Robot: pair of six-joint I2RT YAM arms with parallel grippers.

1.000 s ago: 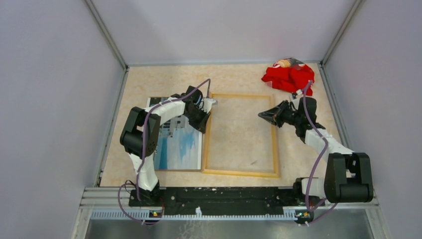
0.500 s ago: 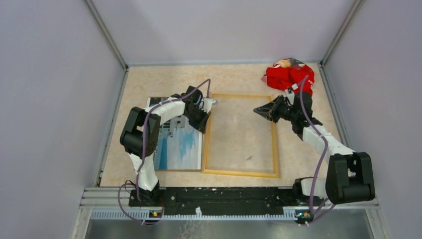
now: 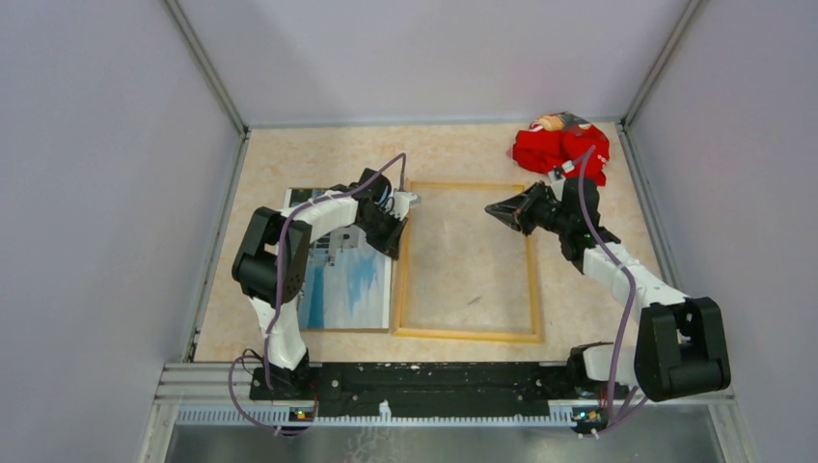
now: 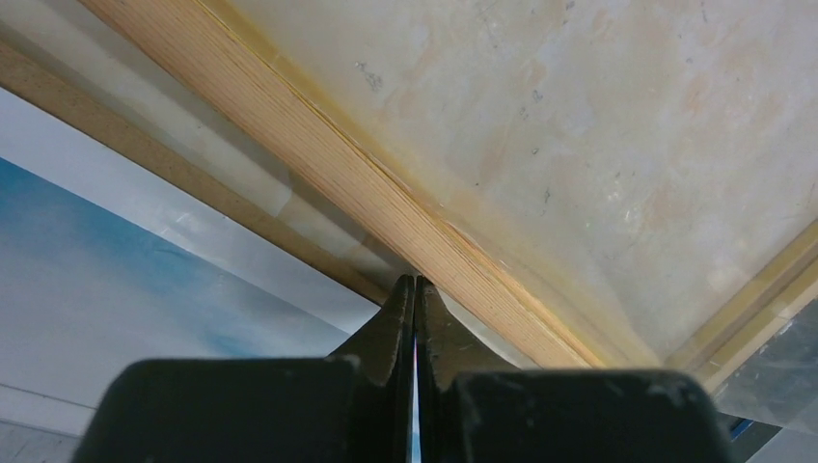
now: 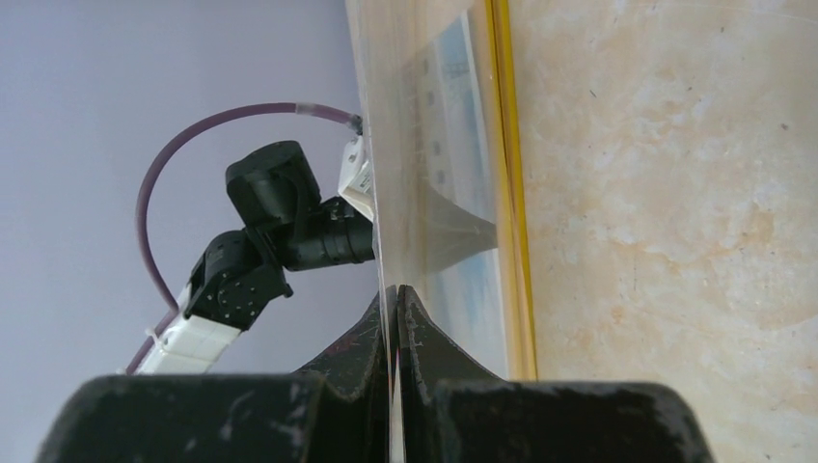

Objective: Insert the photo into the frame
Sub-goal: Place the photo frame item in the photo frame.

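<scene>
From above, the frame [image 3: 533, 280] lies open and empty in the middle of the surface [image 3: 289, 164], its long axis running from the near edge to the far edge. The photo [image 3: 352, 285] lies picture side up just beside the frame's left rail. Its long axis is parallel to the frame's, and it rests on a brown backing board [image 3: 338, 329] that shows at its near edge. The left fingers [image 3: 394, 231] are down about midway along that left rail, right where photo and frame meet, so this arm is much the nearer to the print. The right fingers [image 3: 492, 206] hover over the frame's opening near its far right corner, well apart from the photo.

In the left wrist view, the left fingers [image 4: 415, 289] are pressed together, tips in the seam between the wooden rail [image 4: 318, 154] and the backing board [image 4: 193, 178]. I cannot tell if they pinch anything. The photo [image 4: 116, 260] lies to their left.

In the right wrist view, the right fingers [image 5: 395, 294] are clamped on a clear sheet [image 5: 424, 125] seen nearly edge-on, and the frame's yellow edge [image 5: 504, 145] runs beside it. To my eye this sheet must be out of the way before the print slides rightward into the opening.
</scene>
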